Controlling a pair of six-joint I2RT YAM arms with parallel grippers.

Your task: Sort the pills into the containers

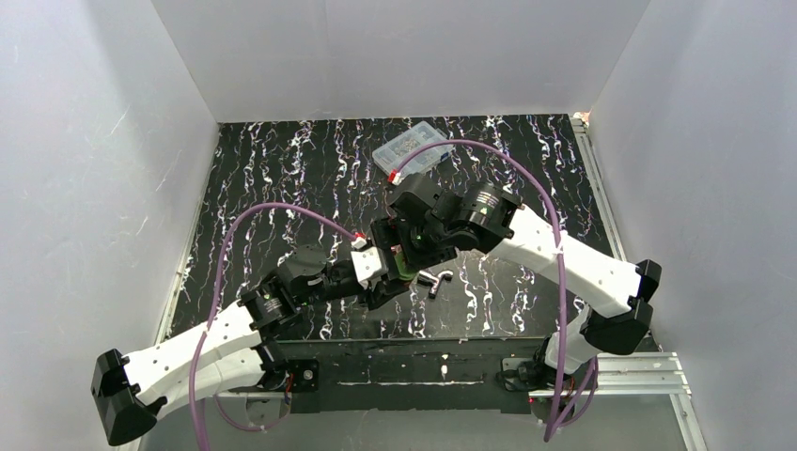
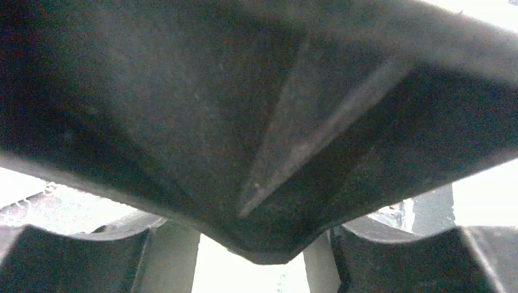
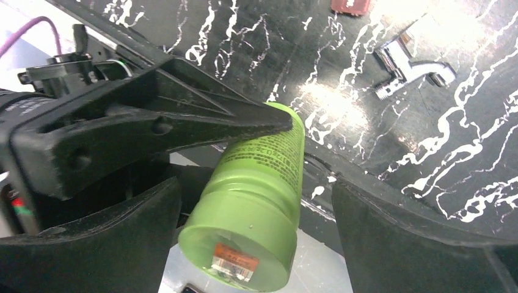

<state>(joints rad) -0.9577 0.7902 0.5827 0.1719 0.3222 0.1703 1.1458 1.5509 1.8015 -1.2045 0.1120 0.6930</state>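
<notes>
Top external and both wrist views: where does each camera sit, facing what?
Top external: above, behind the bases, looking down at the table; left arm and right arm show.
Left wrist: a close dark surface fills it; own fingertips below.
Right wrist: looks between its open fingers at the green bottle.
Shared: top external and right wrist show the metal fitting.

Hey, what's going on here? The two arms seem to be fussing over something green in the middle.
Both arms meet over the middle of the black marbled table. The left gripper is clamped on a green bottle. The right gripper is open, its fingers on either side of the bottle without touching it. A small metal fitting lies nearby, and a clear plastic box sits farther back. No loose pills can be made out.
</notes>
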